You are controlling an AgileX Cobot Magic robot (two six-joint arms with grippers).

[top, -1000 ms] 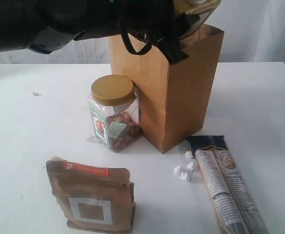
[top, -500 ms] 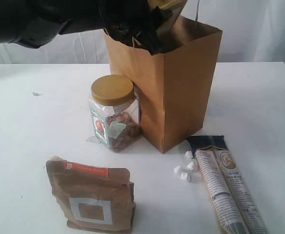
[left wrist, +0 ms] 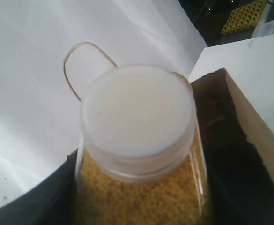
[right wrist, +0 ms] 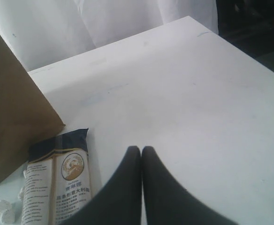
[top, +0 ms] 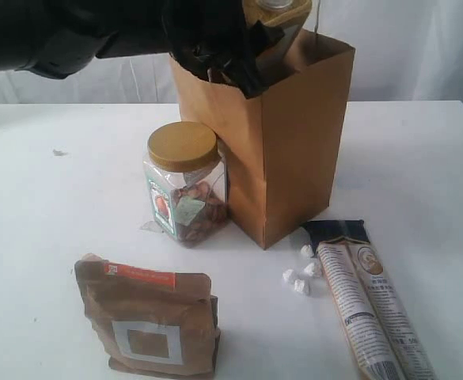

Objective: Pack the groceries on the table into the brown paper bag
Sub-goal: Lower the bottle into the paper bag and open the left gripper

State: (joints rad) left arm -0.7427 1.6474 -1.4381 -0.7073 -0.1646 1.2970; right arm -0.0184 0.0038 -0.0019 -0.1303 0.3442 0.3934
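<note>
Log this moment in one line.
left gripper: holding grain bottle at bag top | right gripper: shut, empty, over table | on table: jar, pouch, packet

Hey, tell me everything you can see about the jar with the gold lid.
The gold-lidded clear jar stands upright on the white table, closed. Its wide gold lid looks like ribbed plastic. The squarish body looks like clear plastic, with brown pieces showing in its lower half. A printed label with green and orange runs down one face. It sits right against a wall of the brown paper bag, seemingly touching it.
</note>
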